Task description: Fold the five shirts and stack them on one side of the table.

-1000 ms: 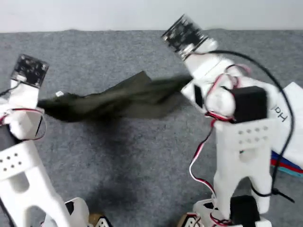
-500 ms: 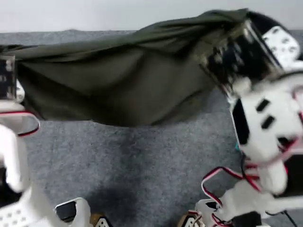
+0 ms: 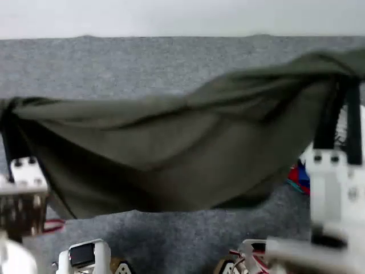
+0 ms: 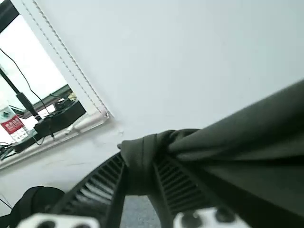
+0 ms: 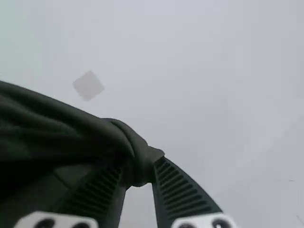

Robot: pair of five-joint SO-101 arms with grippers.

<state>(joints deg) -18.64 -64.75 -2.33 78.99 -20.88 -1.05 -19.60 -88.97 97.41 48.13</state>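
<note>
At the left, pinches a bunched corner of the dark olive-green soft-fabric shirt (image 3: 171,154) in the left hand (image 4: 138,164), ribbed fingers clamped together on the knot of cloth. Has raised that corner well above the grey carpet-textured worktop (image 3: 142,63) within the last second, turning a low, rumpled rope stretched just over the surface into a broad sheet hanging in the air. Across the middle, sags in a shallow belly, lower hem loose and wrinkled, apparently clear of the worktop. At the right, grips the opposite corner the same way in the right hand (image 5: 140,166), closed hard on its own wad of cloth and carried up and out toward the right edge. Below that corner, leaves a scrap of red and blue cloth (image 3: 296,178) peeping out on the worktop. Looks like a shake-out and spread before laying flat: folding of this shirt not yet begun, stacking further off.
</note>
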